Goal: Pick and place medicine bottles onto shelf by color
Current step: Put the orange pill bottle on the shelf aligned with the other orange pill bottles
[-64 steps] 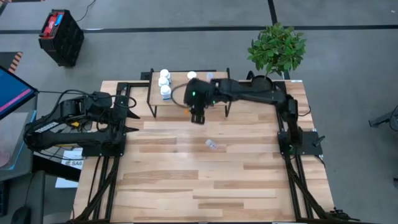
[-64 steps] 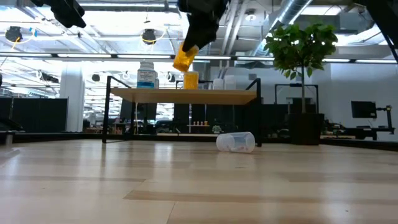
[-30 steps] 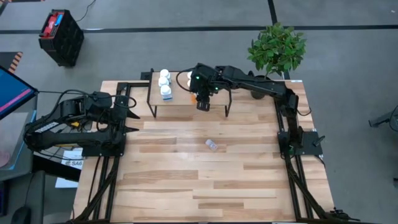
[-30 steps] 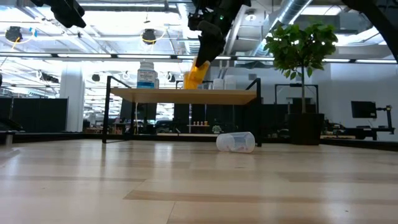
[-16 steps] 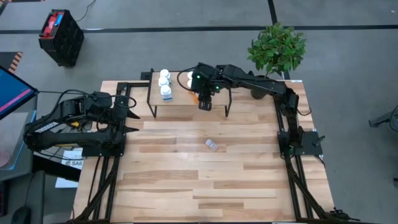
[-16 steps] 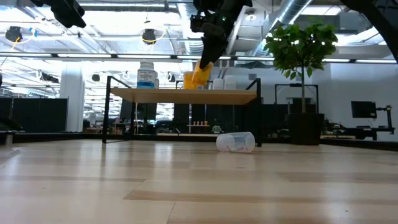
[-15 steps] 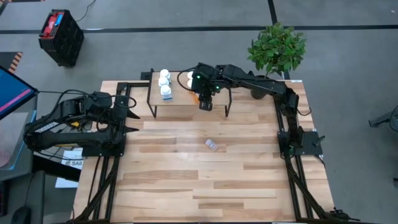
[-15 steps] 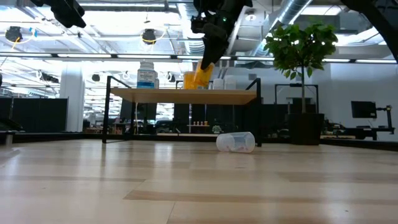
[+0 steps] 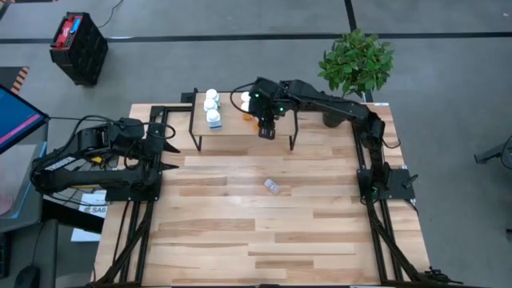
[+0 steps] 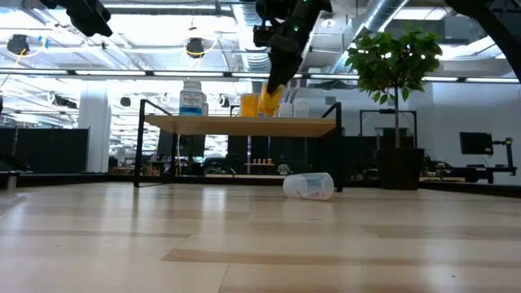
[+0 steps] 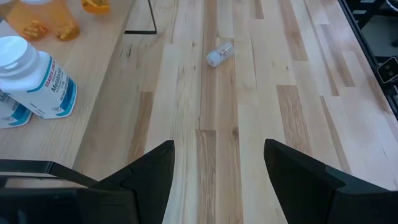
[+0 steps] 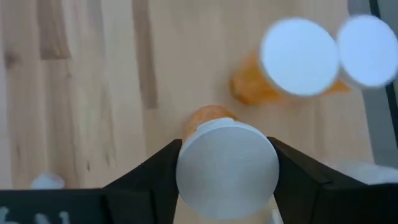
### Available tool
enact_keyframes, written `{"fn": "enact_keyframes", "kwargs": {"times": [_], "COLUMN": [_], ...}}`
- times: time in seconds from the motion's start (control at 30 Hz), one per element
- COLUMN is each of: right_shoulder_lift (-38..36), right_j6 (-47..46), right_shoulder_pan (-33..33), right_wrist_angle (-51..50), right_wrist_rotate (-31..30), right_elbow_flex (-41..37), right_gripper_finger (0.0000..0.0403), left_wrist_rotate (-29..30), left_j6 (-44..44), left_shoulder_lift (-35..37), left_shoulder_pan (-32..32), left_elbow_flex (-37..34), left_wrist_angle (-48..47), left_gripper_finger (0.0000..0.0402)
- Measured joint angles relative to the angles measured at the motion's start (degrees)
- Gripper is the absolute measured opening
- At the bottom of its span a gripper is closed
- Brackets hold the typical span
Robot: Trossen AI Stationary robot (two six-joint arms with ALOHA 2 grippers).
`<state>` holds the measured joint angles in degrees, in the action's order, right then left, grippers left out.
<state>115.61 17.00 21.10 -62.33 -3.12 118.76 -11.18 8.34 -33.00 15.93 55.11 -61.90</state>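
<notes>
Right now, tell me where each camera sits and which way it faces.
High: overhead, looking down; both arms, shelf.
Low: tabletop height, level; right gripper setting an orange bottle on the shelf.
Left wrist: over the table; own open fingers.
Right wrist: looking down; fingers around the bottle's cap.
Shared: the fallen clear bottle shows in high, low and left wrist.

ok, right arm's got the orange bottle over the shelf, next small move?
Probably lower slightly, then open. The right gripper holds an orange bottle tilted over the shelf, beside the other orange bottles. In the low view its base looks at or just above the board, so releasing now might tip it.
</notes>
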Motion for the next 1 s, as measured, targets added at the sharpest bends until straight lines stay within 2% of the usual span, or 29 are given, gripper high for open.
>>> {"fn": "enact_keyframes", "kwargs": {"times": [1.0], "right_shoulder_lift": [0.0], "right_j6": [0.0], "right_shoulder_pan": [0.3], "right_wrist_angle": [1.3], "right_wrist_rotate": [0.0], "right_elbow_flex": [0.0], "right_gripper_finger": [0.0256], "left_wrist_rotate": [0.0], "left_j6": [-0.2], "left_shoulder_lift": [0.0], "left_shoulder_pan": [0.0], "left_elbow_flex": [0.0], "left_wrist_angle": [-0.3], "left_gripper_finger": [0.0233]}}
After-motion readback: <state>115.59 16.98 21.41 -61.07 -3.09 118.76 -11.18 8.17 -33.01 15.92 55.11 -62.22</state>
